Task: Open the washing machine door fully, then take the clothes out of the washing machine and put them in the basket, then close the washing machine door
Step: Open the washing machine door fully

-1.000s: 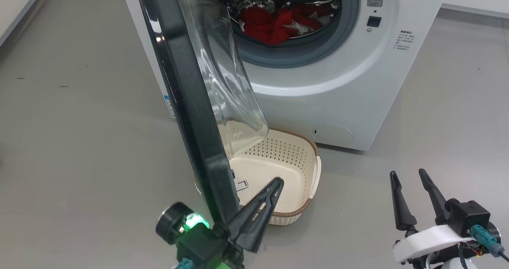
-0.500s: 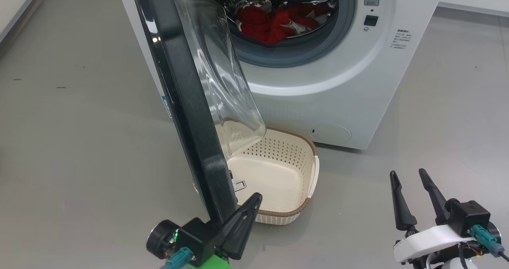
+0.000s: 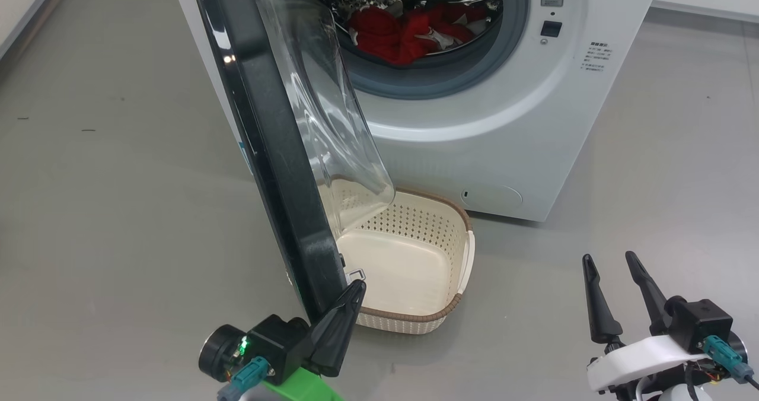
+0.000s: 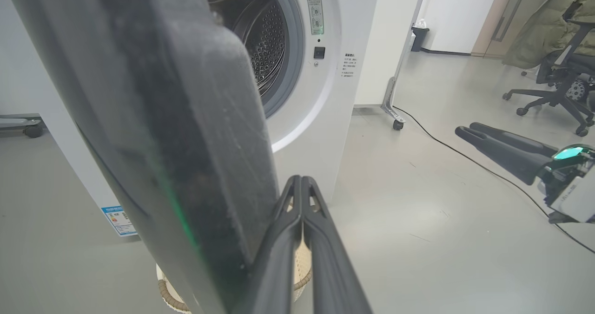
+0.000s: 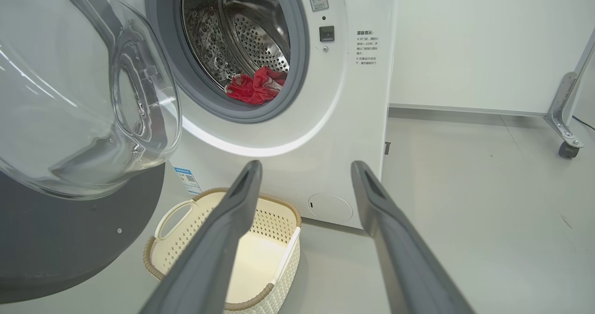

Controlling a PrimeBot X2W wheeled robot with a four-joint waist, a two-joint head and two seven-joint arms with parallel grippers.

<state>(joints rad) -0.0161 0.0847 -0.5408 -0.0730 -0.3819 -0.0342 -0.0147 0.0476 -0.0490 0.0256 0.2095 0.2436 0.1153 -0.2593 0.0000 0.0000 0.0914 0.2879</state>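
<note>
Black-rimmed door w/ clear glass bowl; left gripper jaws clenched, maybe touching rim; right gripper released.

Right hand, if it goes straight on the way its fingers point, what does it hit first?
Probably the washing machine, on its white front just below the porthole. The right hand seems aimed above the basket, though depth is unclear.

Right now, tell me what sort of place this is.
Probably an office or lab, not a home laundry room: the front-loading washing machine shares a bare grey floor with a wheeled office chair and a caster-footed partition.
</note>
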